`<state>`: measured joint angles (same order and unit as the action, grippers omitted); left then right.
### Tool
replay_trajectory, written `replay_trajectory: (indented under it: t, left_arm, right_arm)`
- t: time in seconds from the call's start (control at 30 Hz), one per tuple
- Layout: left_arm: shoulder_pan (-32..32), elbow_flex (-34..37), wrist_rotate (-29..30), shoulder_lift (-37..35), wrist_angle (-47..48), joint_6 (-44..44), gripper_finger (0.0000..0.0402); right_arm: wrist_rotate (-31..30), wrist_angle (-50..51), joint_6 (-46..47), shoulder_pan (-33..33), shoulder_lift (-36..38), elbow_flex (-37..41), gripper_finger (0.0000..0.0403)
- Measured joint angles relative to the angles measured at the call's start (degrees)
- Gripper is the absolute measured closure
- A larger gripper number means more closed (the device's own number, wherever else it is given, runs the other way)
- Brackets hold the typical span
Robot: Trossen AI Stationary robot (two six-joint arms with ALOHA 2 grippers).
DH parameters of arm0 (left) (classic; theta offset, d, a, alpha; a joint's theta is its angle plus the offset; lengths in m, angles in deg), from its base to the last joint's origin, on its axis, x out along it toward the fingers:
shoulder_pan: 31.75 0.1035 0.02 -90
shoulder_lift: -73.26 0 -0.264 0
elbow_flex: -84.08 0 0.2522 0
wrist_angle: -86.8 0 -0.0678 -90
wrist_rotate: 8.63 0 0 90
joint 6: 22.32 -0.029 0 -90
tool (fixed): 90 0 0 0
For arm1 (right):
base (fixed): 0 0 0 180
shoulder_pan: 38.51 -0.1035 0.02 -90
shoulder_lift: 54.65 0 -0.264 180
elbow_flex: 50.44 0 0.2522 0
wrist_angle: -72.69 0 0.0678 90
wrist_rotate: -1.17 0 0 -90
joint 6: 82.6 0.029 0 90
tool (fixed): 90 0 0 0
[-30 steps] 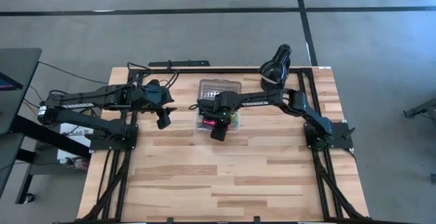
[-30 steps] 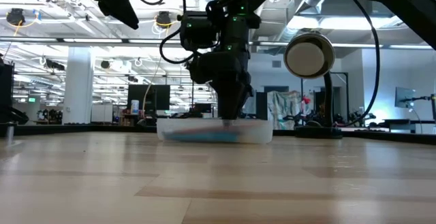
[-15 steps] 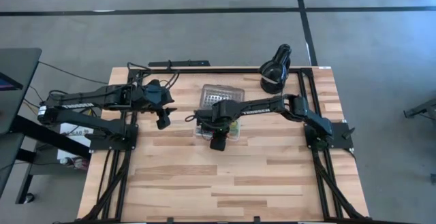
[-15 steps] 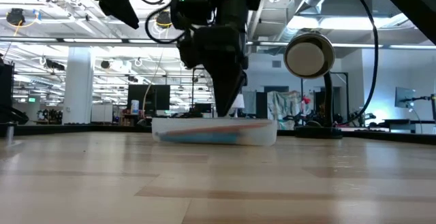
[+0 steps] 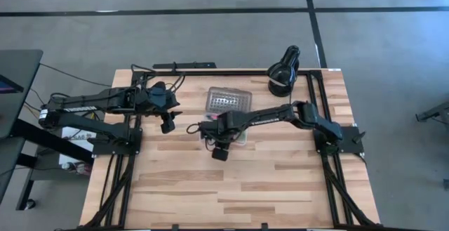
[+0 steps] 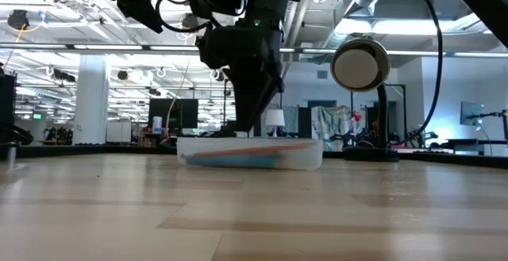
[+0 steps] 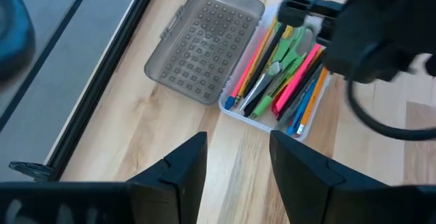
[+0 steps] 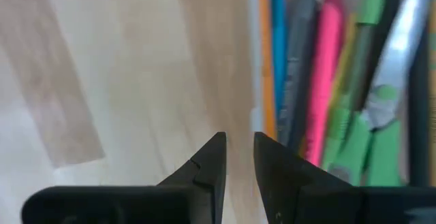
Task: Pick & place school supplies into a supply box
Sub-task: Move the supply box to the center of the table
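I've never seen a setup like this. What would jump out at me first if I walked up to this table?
Probably the bright pens, pencils and markers packed with green-handled scissors into the clear supply box mid-table, its grey dotted lid lying open beside it. The right gripper hangs at the box's near-left edge, fingers nearly together and empty. The left gripper waits open to the box's left, and a black desk lamp stands at the far edge.

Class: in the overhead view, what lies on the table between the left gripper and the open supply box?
Only bare wooden table lies between the left gripper and the supply box; the high view shows it.
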<state>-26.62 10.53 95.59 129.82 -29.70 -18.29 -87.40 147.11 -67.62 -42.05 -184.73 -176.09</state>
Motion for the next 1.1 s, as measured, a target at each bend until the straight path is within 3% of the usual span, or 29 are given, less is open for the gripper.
replay_trajectory:
  t: [0.37, 1.1]
  left_arm:
    - [0.0, 0.0, -0.9, 0.0, 0.1, 0.8, 0.0246]
    - [0.0, 0.0, -0.2, 0.0, 0.6, 0.9, 0.0246]
  right_arm:
    - [-0.1, -0.1, 1.5, 5.6, -0.1, 0.0, 0.0335]
    - [-1.5, -4.4, -3.1, 5.1, -1.4, -0.1, 0.0335]
